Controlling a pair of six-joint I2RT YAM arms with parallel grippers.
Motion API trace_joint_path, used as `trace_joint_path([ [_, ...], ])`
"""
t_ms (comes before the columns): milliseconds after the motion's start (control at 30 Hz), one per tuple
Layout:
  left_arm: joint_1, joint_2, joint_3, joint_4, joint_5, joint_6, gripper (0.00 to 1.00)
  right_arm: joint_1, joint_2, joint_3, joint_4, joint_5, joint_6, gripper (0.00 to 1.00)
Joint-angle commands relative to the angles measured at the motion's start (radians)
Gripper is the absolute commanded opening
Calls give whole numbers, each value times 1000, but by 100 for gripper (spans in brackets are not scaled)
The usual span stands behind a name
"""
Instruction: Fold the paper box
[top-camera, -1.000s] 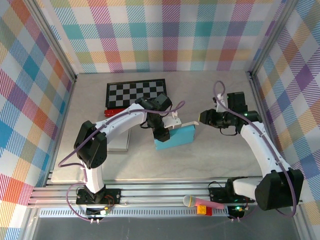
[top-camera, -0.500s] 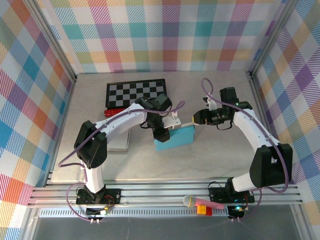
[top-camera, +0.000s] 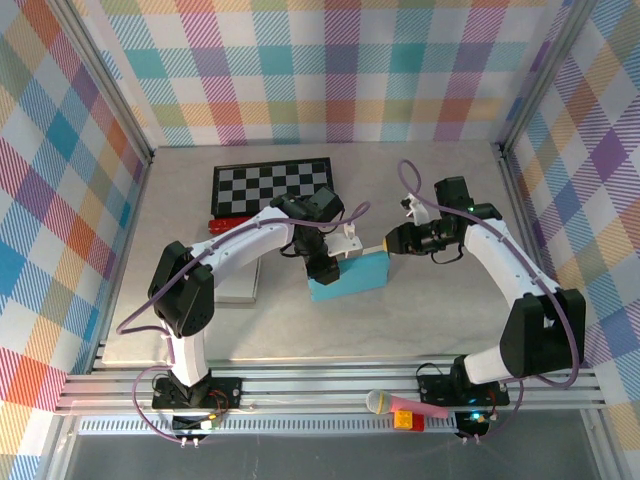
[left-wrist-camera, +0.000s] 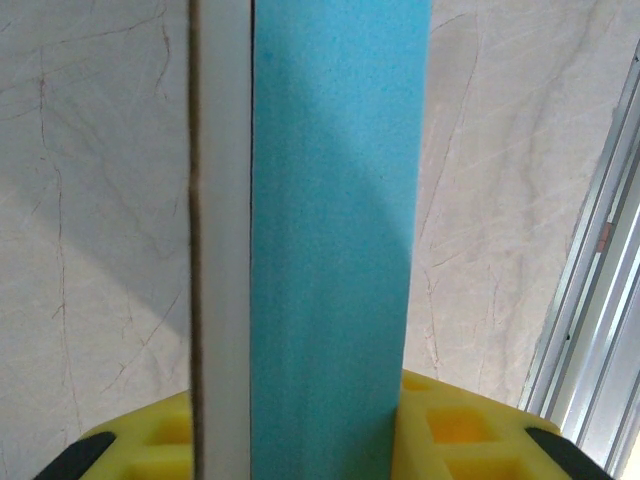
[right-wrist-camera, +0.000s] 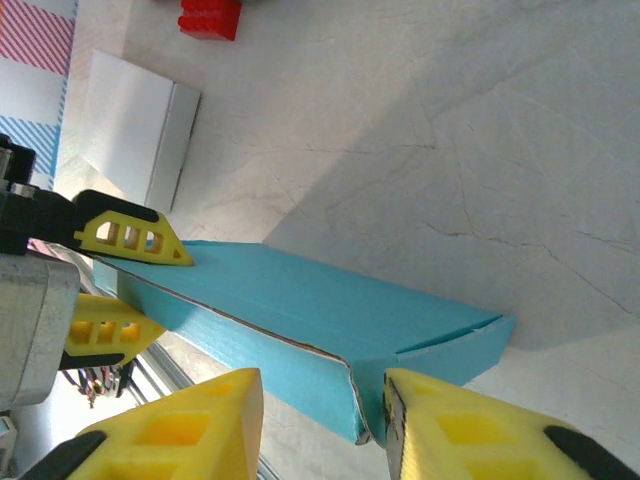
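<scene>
The blue paper box (top-camera: 358, 274) stands on edge in the middle of the table. My left gripper (top-camera: 325, 268) is shut on its left end; in the left wrist view the blue wall with its white inner face (left-wrist-camera: 330, 250) runs up between the yellow fingers (left-wrist-camera: 460, 425). My right gripper (top-camera: 388, 243) is at the box's right end. In the right wrist view its jaws stand open astride the bent corner flap of the box (right-wrist-camera: 320, 320): the right finger (right-wrist-camera: 450, 420) touches the flap, the left one stays apart. The left gripper's fingers (right-wrist-camera: 125, 232) show at the box's far end.
A chessboard (top-camera: 270, 185) lies at the back left, with a red block (top-camera: 228, 223) in front of it and a flat white box (top-camera: 235, 285) nearer. A pink microphone (top-camera: 400, 404) rests on the front rail. Plaid walls enclose the table.
My right arm has swung left to the box's right end, and its jaws have come around the corner flap. The left gripper has kept its hold and place.
</scene>
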Motion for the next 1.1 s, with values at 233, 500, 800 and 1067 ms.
trace_joint_path([
  [233, 8, 32, 18, -44, -22, -10, 31, 42, -19, 33, -80, 103, -49, 27],
  [500, 9, 30, 18, -41, -19, -13, 31, 81, -9, 67, -101, 192, -57, 17],
  [800, 9, 29, 19, -32, -25, -29, 32, 112, -1, 84, -119, 276, -50, 4],
  [1067, 8, 21, 10, 16, -45, -103, 36, 148, -41, 47, -82, 310, 45, 0],
])
